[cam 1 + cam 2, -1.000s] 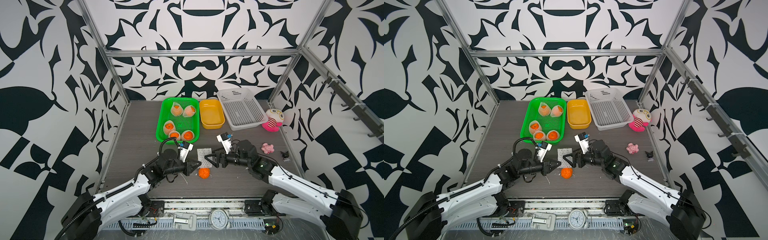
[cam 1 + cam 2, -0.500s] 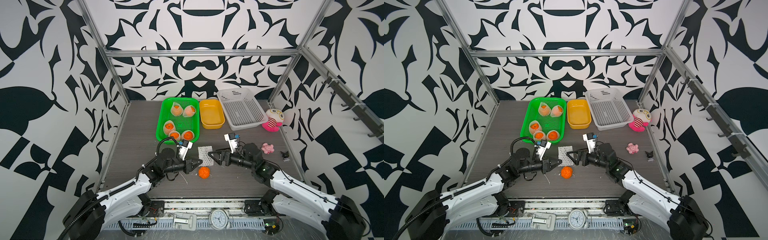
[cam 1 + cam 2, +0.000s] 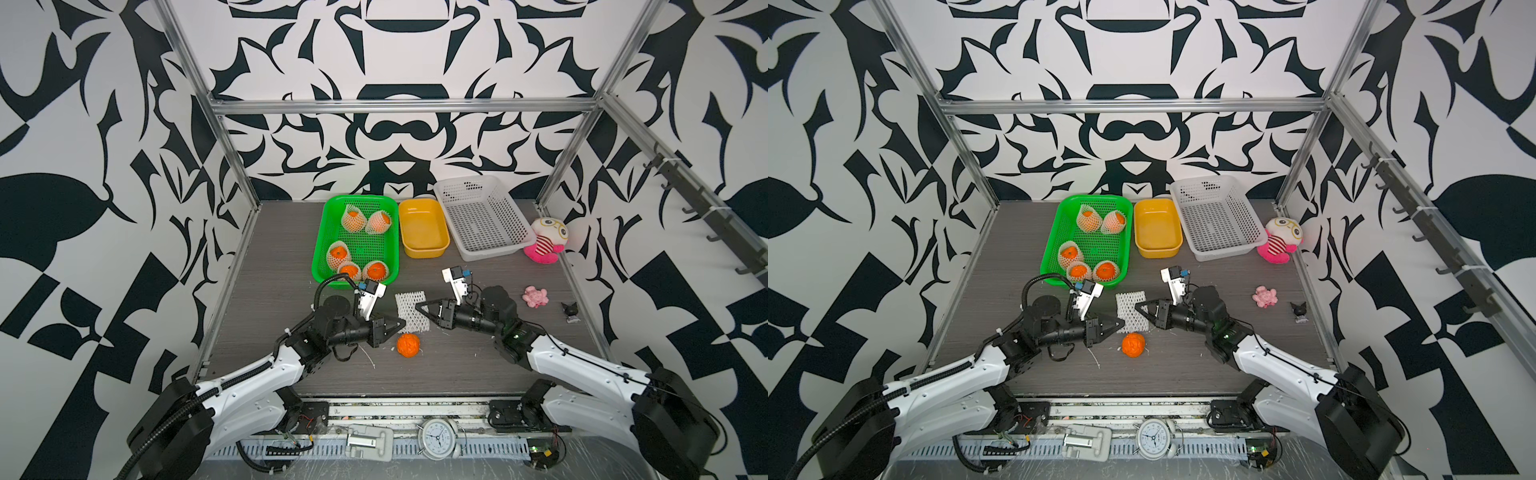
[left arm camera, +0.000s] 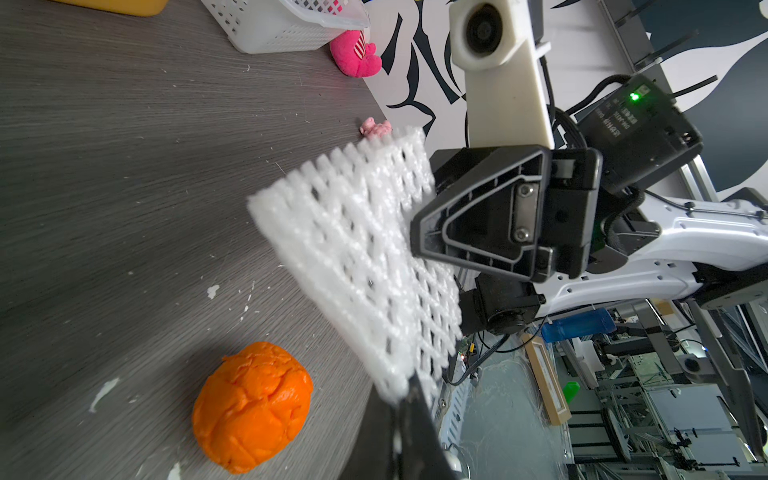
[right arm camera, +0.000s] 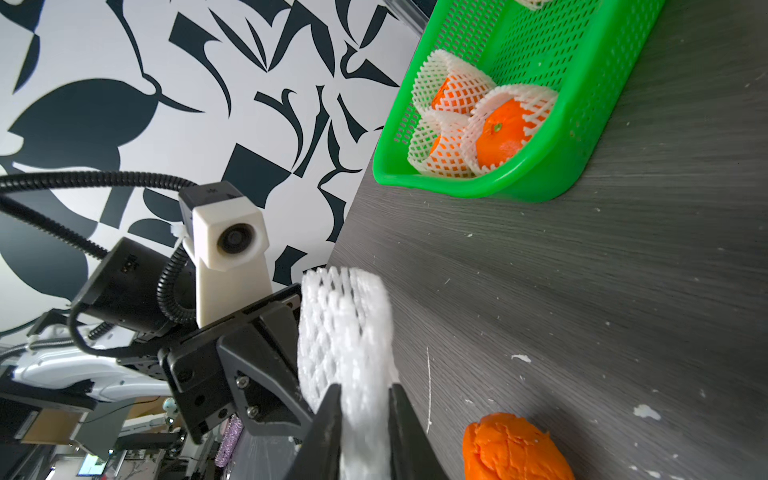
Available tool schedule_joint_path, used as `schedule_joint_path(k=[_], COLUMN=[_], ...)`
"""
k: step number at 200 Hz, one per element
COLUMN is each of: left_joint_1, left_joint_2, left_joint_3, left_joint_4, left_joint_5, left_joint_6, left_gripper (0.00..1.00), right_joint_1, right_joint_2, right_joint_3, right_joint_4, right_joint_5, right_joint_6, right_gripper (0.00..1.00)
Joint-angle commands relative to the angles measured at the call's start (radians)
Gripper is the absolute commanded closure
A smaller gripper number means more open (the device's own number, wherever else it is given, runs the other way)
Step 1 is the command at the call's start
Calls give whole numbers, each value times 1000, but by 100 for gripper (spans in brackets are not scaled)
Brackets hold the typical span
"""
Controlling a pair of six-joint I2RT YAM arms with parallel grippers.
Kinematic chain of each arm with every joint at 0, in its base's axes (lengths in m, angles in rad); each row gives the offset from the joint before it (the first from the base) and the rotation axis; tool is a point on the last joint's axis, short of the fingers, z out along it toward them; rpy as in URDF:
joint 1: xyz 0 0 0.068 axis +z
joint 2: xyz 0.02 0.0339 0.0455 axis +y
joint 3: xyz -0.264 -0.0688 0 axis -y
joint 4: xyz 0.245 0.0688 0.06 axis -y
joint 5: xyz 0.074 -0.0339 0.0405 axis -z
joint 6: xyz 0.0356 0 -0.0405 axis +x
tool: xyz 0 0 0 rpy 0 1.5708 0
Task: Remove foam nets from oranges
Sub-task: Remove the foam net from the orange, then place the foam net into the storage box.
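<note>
In both top views one bare orange [image 3: 408, 345] sits on the counter [image 3: 270, 316] with nothing around it, and its foam net [image 3: 410, 311], flattened to a rectangle, hangs just behind it between the two arms. The left gripper [image 3: 397, 324] is closed on the net's near corner, and the right gripper [image 3: 419, 306] meets its opposite edge. Five netted oranges [image 3: 1069, 254] lie in the green basket [image 3: 1044, 266], so I judge one of six finished and five left. The yellow tub [image 3: 1158, 251] and white basket [image 3: 1221, 249] hold nothing, so the freed net and fruit have not yet been put anywhere. In the left wrist view, the net [image 4: 353, 257] is clear of the counter, one corner pinched at that gripper's fingers [image 4: 409, 419], with the peeled-free orange [image 4: 253, 407] lying apart from it below. In the right wrist view, the right gripper [image 5: 365, 415] has its jaws drawn in on either side of the net [image 5: 345, 332], still closing on the foam, and three of the wrapped oranges [image 5: 507, 129] show in the basket beyond.
</note>
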Motion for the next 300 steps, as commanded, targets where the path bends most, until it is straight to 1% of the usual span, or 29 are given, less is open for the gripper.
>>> schedule_joint_path(k=[1, 11, 25, 33, 42, 62, 70, 74, 84, 97, 102, 106, 122, 151, 191, 219, 242, 300], left_joint_1=[4, 4, 4, 4, 4, 4, 4, 4, 4, 4, 4, 4, 4, 5, 4, 4, 4, 12], left_joint_2=[-8, -6, -5, -7, -11, -29, -41, -46, -69, -100, -112, -121, -152, -162, -124, -92, -52, 20], left_joint_3=[-5, -5, -5, -5, -6, -8, -6, -5, 6, 23, 29, 33, 49, 100, 175, 207, 238, 275], left_joint_4=[16, 14, 12, 7, 0, -19, -38, -54, -112, -185, -211, -227, -286, -376, -448, -461, -455, -430], left_joint_5=[4, 3, 0, -4, -13, -31, -39, -50, -86, -128, -143, -155, -202, -247, -269, -283, -290, -362], left_joint_6=[-5, -5, -4, -4, -3, 7, 10, 11, 10, 18, 22, 25, 35, 74, 111, 129, 128, 124], left_gripper=[100, 100, 100, 95, 88, 66, 53, 44, 30, 18, 16, 10, 1, 0, 0, 0, 0, 1], right_joint_1=[-4, -4, -4, -4, -5, -6, -5, -6, -8, -10, -12, -14, -20, -34, -64, -101, -149, -271], right_joint_2=[-27, -31, -34, -38, -42, -56, -63, -67, -76, -85, -89, -91, -99, -96, -55, 11, 84, 323], right_joint_3=[-3, -4, -3, -2, 0, 13, 20, 26, 41, 69, 81, 91, 140, 239, 358, 428, 482, 643], right_joint_4=[56, 48, 42, 36, 27, -15, -41, -57, -102, -170, -200, -224, -326, -500, -631, -661, -655, -603], right_joint_5=[1, 4, 6, 8, 11, 21, 30, 37, 50, 66, 73, 78, 112, 180, 252, 265, 242, 190], right_joint_6=[-1, -4, -7, -10, -16, -39, -51, -58, -76, -103, -115, -125, -172, -264, -364, -414, -428, -457], right_gripper=[90, 93, 93, 93, 94, 97, 98, 98, 100, 100, 100, 100, 100, 100, 100, 100, 100, 100])
